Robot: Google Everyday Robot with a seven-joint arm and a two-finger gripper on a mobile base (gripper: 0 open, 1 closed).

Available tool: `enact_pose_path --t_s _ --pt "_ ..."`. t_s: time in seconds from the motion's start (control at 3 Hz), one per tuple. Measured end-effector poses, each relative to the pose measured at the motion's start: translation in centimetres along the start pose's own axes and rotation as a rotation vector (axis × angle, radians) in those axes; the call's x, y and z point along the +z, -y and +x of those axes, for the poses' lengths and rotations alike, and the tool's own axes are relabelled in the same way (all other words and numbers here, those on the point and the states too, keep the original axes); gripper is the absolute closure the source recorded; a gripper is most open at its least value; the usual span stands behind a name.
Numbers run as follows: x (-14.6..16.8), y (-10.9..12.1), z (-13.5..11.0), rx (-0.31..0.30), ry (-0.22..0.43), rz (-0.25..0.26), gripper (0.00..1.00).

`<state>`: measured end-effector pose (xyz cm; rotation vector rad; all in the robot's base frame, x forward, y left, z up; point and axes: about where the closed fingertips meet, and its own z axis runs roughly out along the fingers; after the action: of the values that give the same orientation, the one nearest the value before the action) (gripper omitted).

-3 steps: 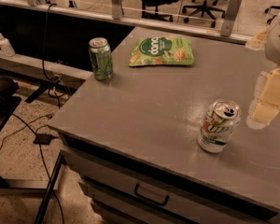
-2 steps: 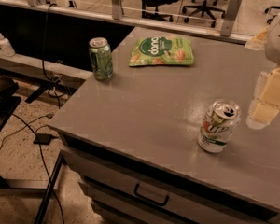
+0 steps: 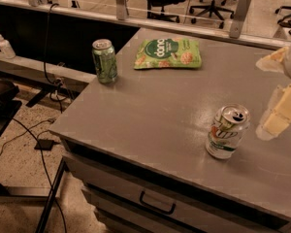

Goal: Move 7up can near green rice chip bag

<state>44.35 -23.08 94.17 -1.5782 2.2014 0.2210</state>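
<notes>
The 7up can (image 3: 226, 131), white with a green base and a silver top, stands upright on the grey table (image 3: 150, 110) near its front right. The green rice chip bag (image 3: 168, 53) lies flat at the table's far side, well away from the can. My gripper (image 3: 277, 114), pale cream, hangs at the right edge of the view, just to the right of the can and apart from it. It holds nothing that I can see.
An all-green mottled can (image 3: 105, 61) stands at the table's far left corner, left of the bag. A drawer with a handle (image 3: 157, 204) sits under the front edge. Cables lie on the floor at the left; office chairs stand behind.
</notes>
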Motion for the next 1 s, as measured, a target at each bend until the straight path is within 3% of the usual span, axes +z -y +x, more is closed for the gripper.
enact_pose_path --t_s 0.33,0.67,1.0 --pt "1.4 -0.6 2.4 0.077 0.189 -0.047 0.0" --pt "0.6 -1.4 1.5 0.109 0.291 -0.068 0.0" --pt "0.8 -1.3 1.1 0.096 0.329 -0.071 0.0"
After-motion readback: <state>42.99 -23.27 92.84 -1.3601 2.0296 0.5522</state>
